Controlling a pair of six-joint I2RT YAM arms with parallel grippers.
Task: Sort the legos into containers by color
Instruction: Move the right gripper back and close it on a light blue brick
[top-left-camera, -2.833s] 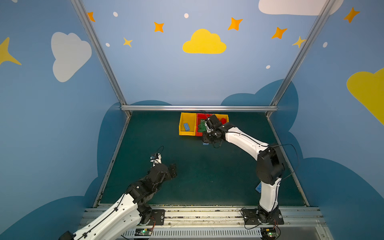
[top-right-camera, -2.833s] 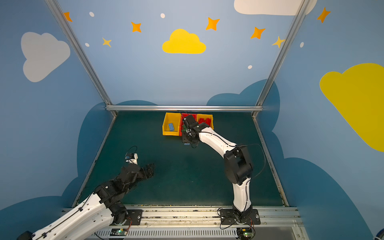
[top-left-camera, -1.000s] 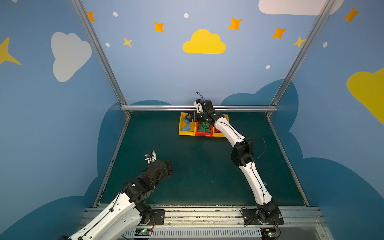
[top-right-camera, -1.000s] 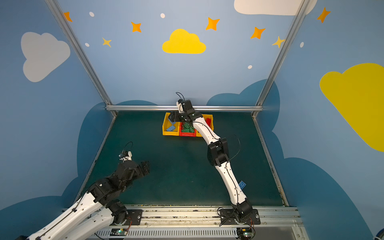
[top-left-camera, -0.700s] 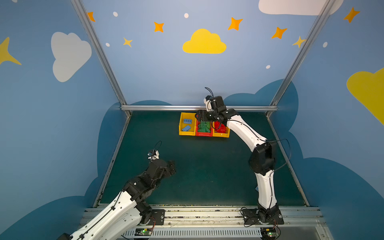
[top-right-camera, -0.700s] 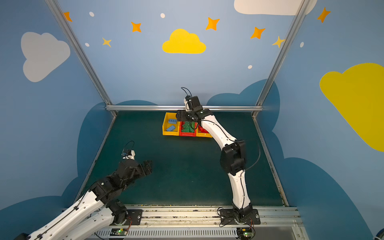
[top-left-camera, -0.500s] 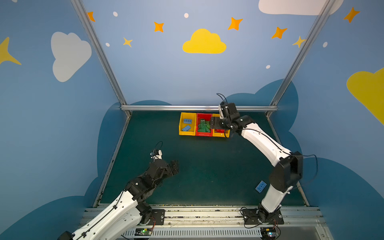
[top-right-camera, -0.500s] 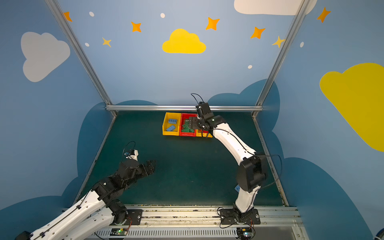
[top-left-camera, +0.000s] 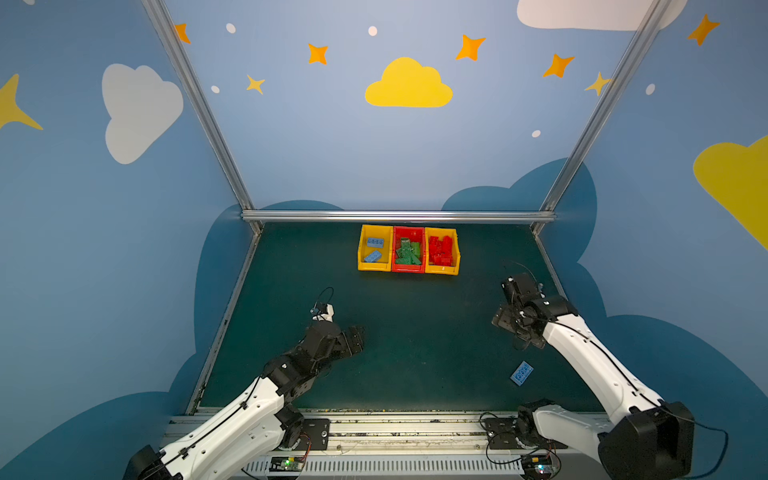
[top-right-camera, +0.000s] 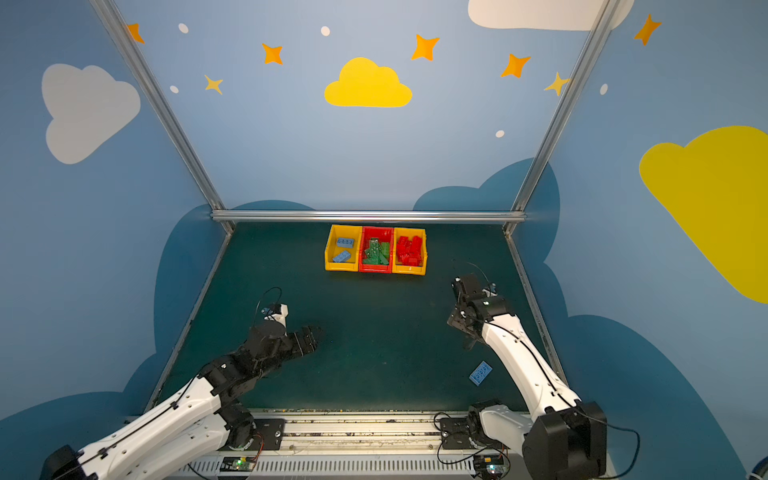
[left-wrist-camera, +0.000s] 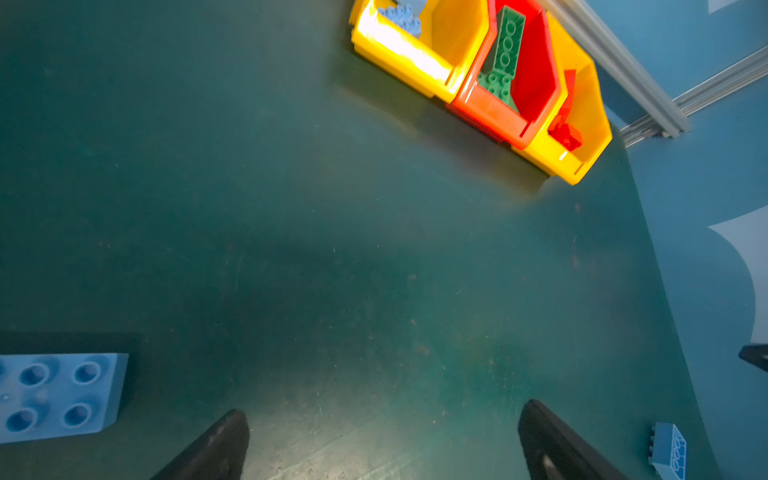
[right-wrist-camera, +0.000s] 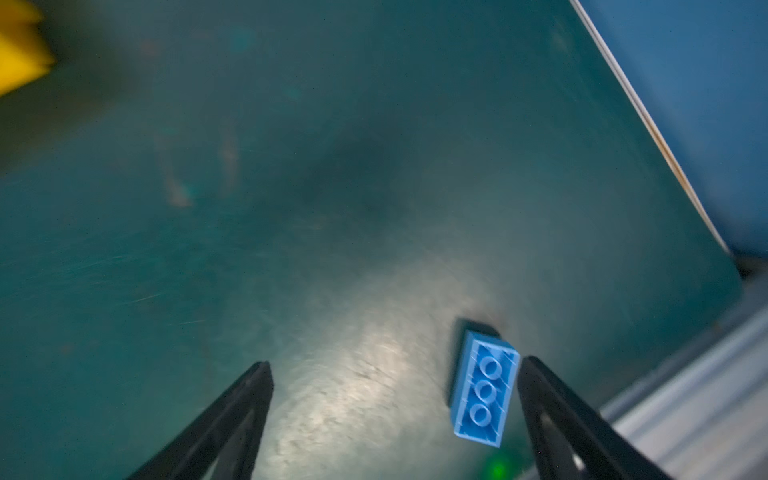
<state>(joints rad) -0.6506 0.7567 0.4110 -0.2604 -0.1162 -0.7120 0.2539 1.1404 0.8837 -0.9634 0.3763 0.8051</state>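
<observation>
Brick (right-wrist-camera: 484, 390), light blue, hollow underside up; left hand (left-wrist-camera: 383, 407) and right hand (right-wrist-camera: 394, 362) spread, empty.

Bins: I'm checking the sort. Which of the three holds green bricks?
The red bin, middle of the row, holds the green bricks; the left yellow bin holds blue ones, the right yellow bin red ones.

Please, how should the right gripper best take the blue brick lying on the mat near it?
Probably from above, pinching the blue brick across its long sides at mid-length: it lies flat, hollow underside up, mat bare beside it.
</observation>
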